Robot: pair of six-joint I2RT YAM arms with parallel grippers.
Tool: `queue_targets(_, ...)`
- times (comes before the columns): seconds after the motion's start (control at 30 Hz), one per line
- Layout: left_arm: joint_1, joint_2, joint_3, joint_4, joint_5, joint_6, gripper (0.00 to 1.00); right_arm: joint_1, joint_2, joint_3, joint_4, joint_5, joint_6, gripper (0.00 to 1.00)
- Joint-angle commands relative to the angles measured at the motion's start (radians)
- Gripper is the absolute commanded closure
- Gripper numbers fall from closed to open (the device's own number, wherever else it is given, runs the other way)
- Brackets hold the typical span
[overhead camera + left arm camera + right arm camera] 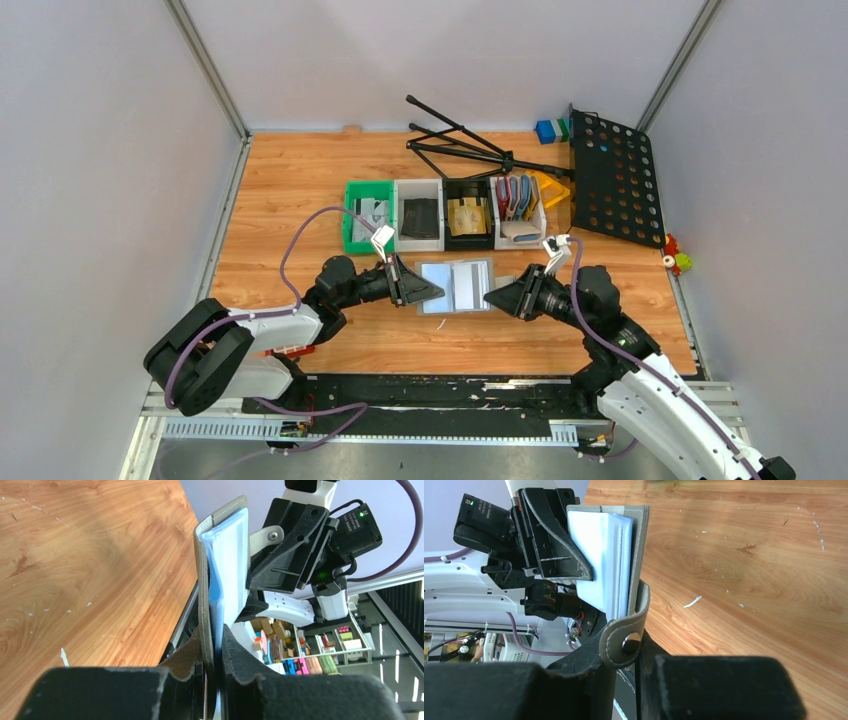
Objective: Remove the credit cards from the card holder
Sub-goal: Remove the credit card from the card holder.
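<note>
You hold the card holder (457, 285) open: left end effector (432, 291) clamped on its nine o'clock edge, right end effector (492, 297) at three. Credit cards (599, 555) sit pocketed; extraction apparently outstanding.

Overhead camera plus two wrist close-ups.
Top view looks down on the whole surface (300, 200); wrist views face each other, close, sharing the card holder (455, 285).

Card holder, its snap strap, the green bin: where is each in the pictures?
card holder (468, 285), top view, pale inner pocket.
snap strap (624, 630), right wrist view, grey tab beside the stud.
green bin (360, 247), top view, its near wall.
</note>
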Motion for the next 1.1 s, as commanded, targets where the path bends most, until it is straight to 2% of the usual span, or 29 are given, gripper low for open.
queue_targets(0.0,-0.004,-0.025,0.036,0.033,0.014,0.026,0.84,0.002,-0.01,0.05,0.001,0.008,-0.027,0.83)
queue_targets(0.27,-0.03,-0.009,0.059,0.044,0.025,0.02,0.85,0.004,0.086,0.038,0.075,-0.089,-0.02,0.92)
queue_targets(0.6,-0.073,0.033,0.106,0.029,0.02,0.037,0.85,0.019,0.17,0.063,0.068,-0.095,-0.049,0.9)
queue_targets(0.77,-0.095,0.057,0.125,0.001,0.019,0.057,0.86,0.027,0.192,0.065,0.087,-0.103,-0.045,0.84)
queue_targets(0.97,-0.099,0.071,0.127,-0.016,0.015,0.068,0.86,0.028,0.183,0.067,0.1,-0.117,-0.039,0.64)
queue_targets(1.07,-0.099,0.067,0.127,-0.037,0.009,0.078,0.86,0.027,0.173,0.07,0.079,-0.107,-0.048,0.63)
